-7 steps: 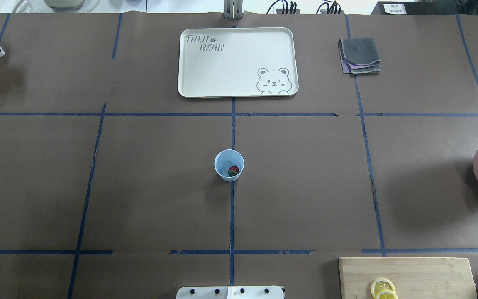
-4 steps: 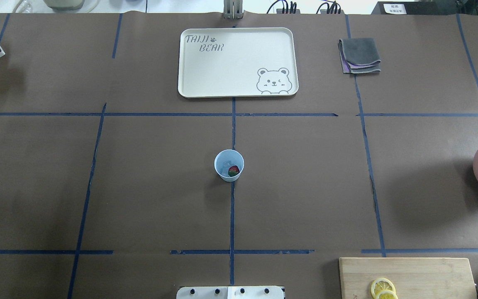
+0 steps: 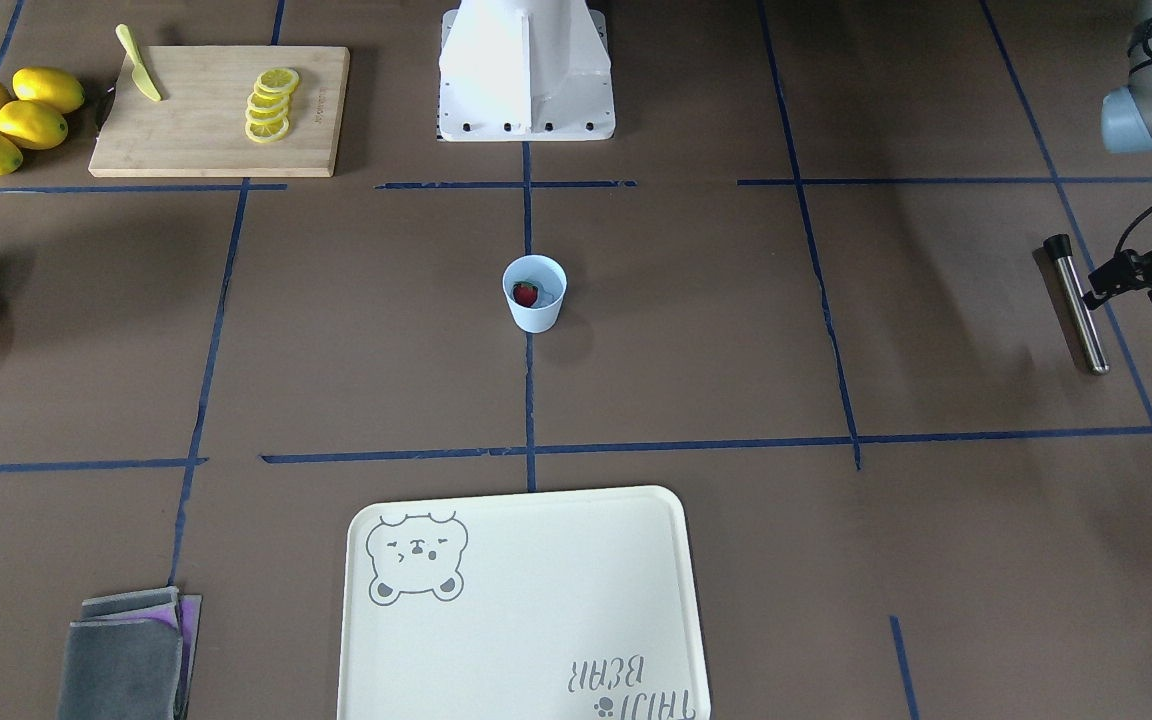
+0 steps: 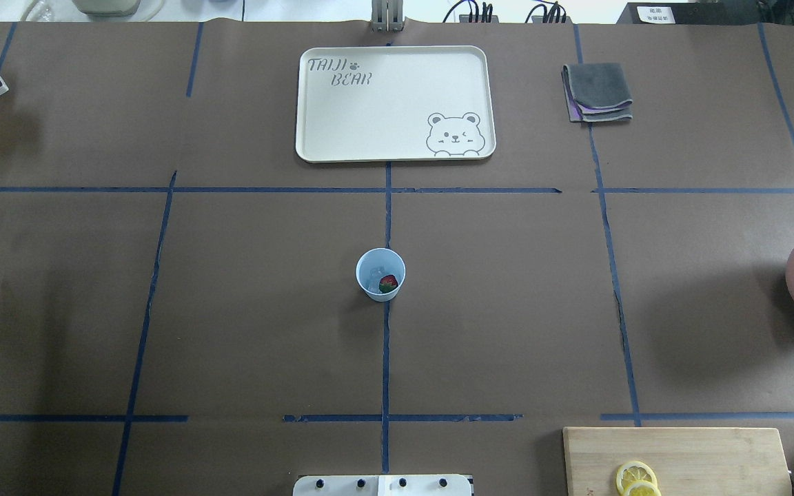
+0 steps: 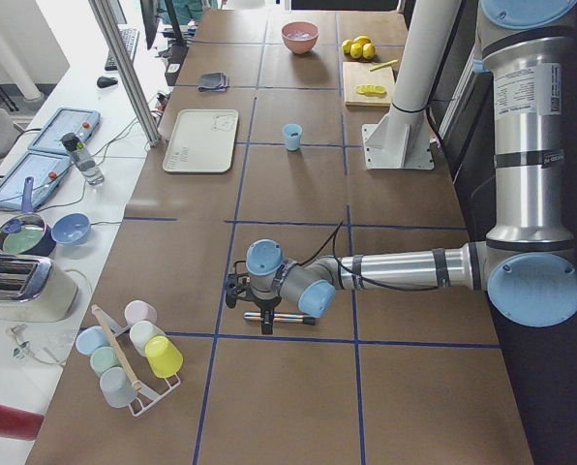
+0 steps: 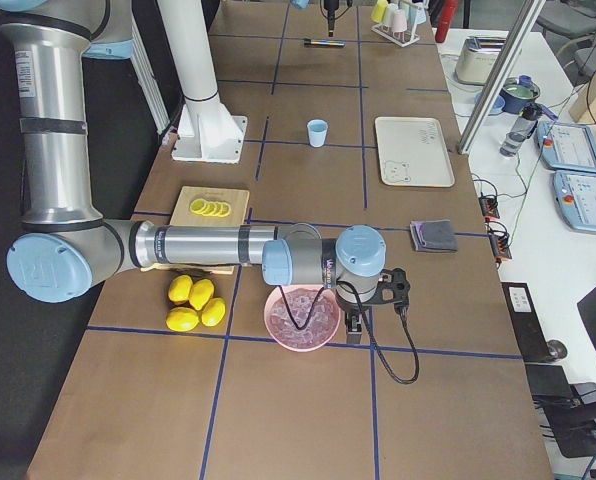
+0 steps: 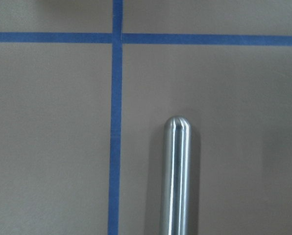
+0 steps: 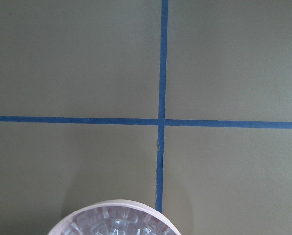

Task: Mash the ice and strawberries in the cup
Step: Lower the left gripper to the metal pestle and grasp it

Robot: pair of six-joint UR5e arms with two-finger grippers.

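The pale blue cup (image 4: 380, 292) stands upright at the table's middle, also seen in the front-facing view (image 3: 534, 312). A red strawberry (image 4: 388, 283) and whitish ice lumps (image 4: 373, 274) lie inside it. A steel rod with a black end (image 3: 1079, 310) lies on the table at the robot's far left. My left gripper (image 3: 1101, 292) hovers close by it, and the left wrist view shows the rod's rounded end (image 7: 175, 181) but no fingers. My right gripper (image 6: 358, 325) is beside the pink bowl (image 6: 303, 345) of ice. I cannot tell whether either gripper is open or shut.
A cream bear tray (image 4: 314, 124) and a folded grey cloth (image 4: 598, 93) lie at the far side. A cutting board (image 4: 714, 455) with lemon slices (image 4: 635, 477), a knife (image 3: 139, 77) and whole lemons (image 3: 6, 120) sit near the robot's right. A cup rack (image 5: 134, 354) stands at the left end.
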